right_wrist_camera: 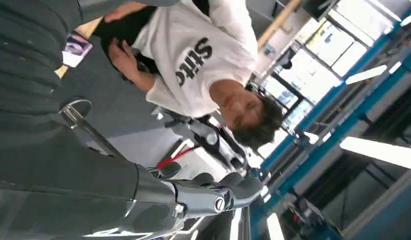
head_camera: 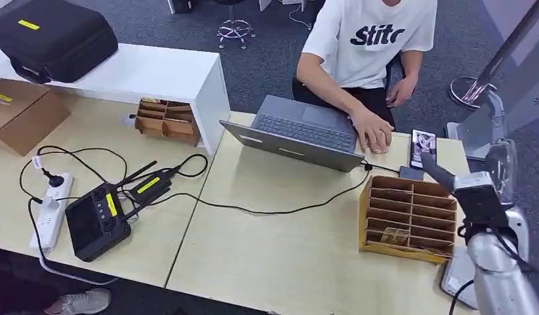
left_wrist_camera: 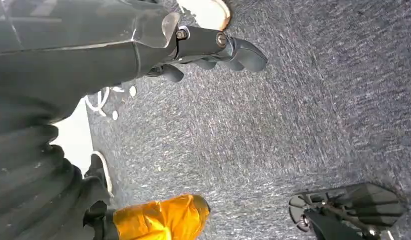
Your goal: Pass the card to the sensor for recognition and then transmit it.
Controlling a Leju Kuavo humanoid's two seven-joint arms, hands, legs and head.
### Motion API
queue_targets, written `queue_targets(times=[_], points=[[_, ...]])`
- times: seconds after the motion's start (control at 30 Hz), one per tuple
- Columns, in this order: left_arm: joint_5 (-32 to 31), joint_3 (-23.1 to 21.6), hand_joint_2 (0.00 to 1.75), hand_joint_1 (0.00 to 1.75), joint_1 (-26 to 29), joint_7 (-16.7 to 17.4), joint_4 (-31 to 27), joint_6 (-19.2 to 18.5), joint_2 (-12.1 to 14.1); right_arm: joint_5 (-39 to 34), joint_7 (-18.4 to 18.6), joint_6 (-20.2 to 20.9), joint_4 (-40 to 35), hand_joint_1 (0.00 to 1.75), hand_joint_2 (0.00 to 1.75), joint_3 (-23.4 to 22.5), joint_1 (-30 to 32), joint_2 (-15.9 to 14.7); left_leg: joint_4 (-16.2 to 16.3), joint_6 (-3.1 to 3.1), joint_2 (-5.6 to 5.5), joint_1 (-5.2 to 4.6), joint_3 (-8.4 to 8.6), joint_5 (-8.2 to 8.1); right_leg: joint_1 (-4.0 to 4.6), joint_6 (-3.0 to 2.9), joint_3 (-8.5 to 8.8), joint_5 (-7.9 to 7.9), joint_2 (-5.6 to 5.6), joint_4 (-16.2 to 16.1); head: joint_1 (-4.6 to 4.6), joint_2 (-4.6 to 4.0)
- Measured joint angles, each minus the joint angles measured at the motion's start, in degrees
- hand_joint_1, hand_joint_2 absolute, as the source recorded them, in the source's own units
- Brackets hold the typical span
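Head view: the right hand (head_camera: 480, 197) is raised at the right beside the slotted box (head_camera: 407, 218), fingers apart, nothing held. A card (head_camera: 393, 237) seems lodged in a near slot. Pickup is not yet begun; a downward reach is needed. The left hand (left_wrist_camera: 213, 50) hangs loosely curled, empty.

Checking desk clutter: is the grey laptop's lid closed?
No, the grey laptop sits open, with a person's hand resting at its keyboard edge.
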Motion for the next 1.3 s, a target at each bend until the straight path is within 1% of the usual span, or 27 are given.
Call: queue_targets(times=[0.17, 0.3, 0.47, 0.53, 0.57, 0.6, 0.67, 0.73, 0.77, 0.87, 0.97, 1.1, 1.17, 1.2, 1.3], points=[[0.61, 1.18, 1.75, 0.00, 0.11, -0.02, 0.00, 0.33, -0.02, -0.32, -1.88, -3.54, -9.73, 0.00, 1.75, -3.96, 8.04, -0.33, -0.01, 0.00, 0.00, 0.00, 0.00, -0.01, 0.00, 0.00, 0.01, -0.01, 0.00, 0.00, 0.00, 0.00], [0.77, 1.95, 1.75, 0.00, 0.25, -0.02, 0.00, 0.46, -0.07, -1.25, -2.38, -5.43, -14.81, 0.00, 1.75, -7.22, 13.25, -0.33, -0.01, 0.02, 0.01, 0.00, -0.01, -0.02, 0.00, 0.00, 0.01, -0.01, 0.00, 0.00, 0.00, 0.00], [0.77, 2.52, 1.75, 0.00, 0.28, 0.00, 0.00, 0.46, -0.07, -2.16, -2.06, -5.75, -16.43, 0.00, 1.75, -10.45, 15.58, -0.33, -0.01, 0.03, 0.04, -0.01, 0.01, -0.03, -0.01, 0.00, 0.01, -0.01, 0.02, 0.00, 0.00, 0.00], [0.61, 2.73, 1.75, 0.00, 0.28, 0.00, 0.00, 0.48, -0.07, -3.50, -0.70, -5.60, -16.43, 0.00, 1.75, -11.46, 15.75, -0.33, 0.00, 0.03, 0.05, -0.01, 0.02, -0.03, -0.01, 0.00, 0.01, -0.01, 0.03, 0.00, 0.00, 0.00], [0.46, 2.78, 1.75, 0.00, 0.28, 0.00, 0.00, 0.50, -0.07, -5.95, 0.01, -4.69, -16.17, 0.00, 1.75, -12.46, 15.69, -0.33, 0.00, 0.03, 0.05, -0.01, 0.02, -0.03, -0.01, 0.00, 0.02, -0.01, 0.02, 0.00, 0.00, 0.00], [0.20, 2.78, 1.75, 0.00, 0.28, 0.00, 0.00, 0.50, -0.07, -9.35, 0.61, -3.39, -15.53, 0.00, 1.75, -13.72, 15.49, -0.33, 0.00, 0.03, 0.04, -0.01, 0.03, -0.02, -0.01, 0.00, 0.03, -0.01, 0.01, 0.00, 0.00, 0.00], [-0.37, 2.78, 1.75, 0.00, 0.28, 0.00, 0.00, 0.48, -0.07, -18.22, 2.36, -0.15, -12.66, 0.00, 1.75, -17.83, 14.53, -0.33, 0.00, 0.03, 0.02, -0.01, 0.02, -0.02, -0.02, 0.00, 0.04, -0.01, -0.02, 0.00, 0.00, 0.00], [-0.91, 2.78, 1.75, 0.00, 0.27, 0.20, 0.00, 0.44, -0.07, -23.57, 3.80, 1.00, -8.42, 0.00, 1.75, -22.68, 13.30, -0.68, 0.04, 0.04, -0.02, -0.04, 0.02, -0.02, -0.05, 0.01, 0.06, 0.00, -0.05, -0.01, 0.02, 0.00], [-1.22, 2.78, 1.75, 0.00, 0.27, 0.39, 0.00, 0.37, -0.07, -25.17, 3.84, 1.39, -6.15, 0.00, 1.75, -25.28, 12.88, -1.05, 0.05, 0.04, -0.08, -0.06, 0.01, -0.02, -0.07, 0.01, 0.07, 0.00, -0.09, -0.02, 0.02, 0.00], [-1.97, 2.78, 1.75, 0.00, 0.27, 0.77, 0.00, 0.24, 0.00, -27.43, 4.24, 1.17, 0.35, 0.00, 1.75, -32.23, 11.33, -2.32, 0.07, 0.08, -0.13, -0.07, 0.00, -0.05, -0.07, 0.02, 0.08, 0.00, -0.12, -0.06, 0.00, 0.00], [-2.45, 2.78, 1.75, 0.00, 0.24, 1.16, 0.00, 0.18, 0.02, -28.24, 5.14, 0.28, 5.63, 0.00, 1.75, -37.85, 10.61, -3.39, 0.06, 0.11, -0.15, -0.07, 0.00, -0.08, -0.07, 0.04, 0.08, -0.03, -0.14, -0.06, 0.00, 0.00], [-2.67, 2.78, 1.75, 0.00, 0.09, 1.20, 0.00, 0.18, 0.02, -28.72, 6.14, -0.34, 11.62, 0.00, 1.75, -42.46, 10.38, -4.96, 0.05, 0.13, -0.12, -0.06, 0.01, -0.10, -0.07, 0.07, 0.06, -0.05, -0.12, -0.06, 0.00, 0.00], [-2.99, 2.78, 1.75, 0.00, 0.04, 1.20, 0.00, 0.22, 0.02, -28.72, 6.12, -1.56, 14.71, 0.00, 1.75, -44.75, 10.34, -5.77, 0.05, 0.13, -0.13, -0.06, 0.02, -0.10, -0.06, 0.07, 0.06, -0.06, -0.13, -0.06, -0.02, 0.00], [-3.15, 2.78, 1.75, 0.00, 0.02, 1.20, 0.00, 0.24, 0.02, -27.95, 5.94, -2.99, 16.28, 0.00, 1.75, -45.78, 10.34, -6.28, 0.06, 0.13, -0.14, -0.06, 0.01, -0.10, -0.07, 0.08, 0.06, -0.06, -0.16, -0.06, 0.00, 0.00], [-3.54, 2.78, 1.75, 0.00, 0.02, 1.20, 0.00, 0.26, 0.00, -22.65, 6.05, -10.40, 21.79, 0.00, 1.75, -48.72, 10.42, -7.87, 0.05, 0.13, -0.13, -0.06, 0.01, -0.10, -0.07, 0.08, 0.07, -0.06, -0.15, -0.06, -0.02, 0.00]])
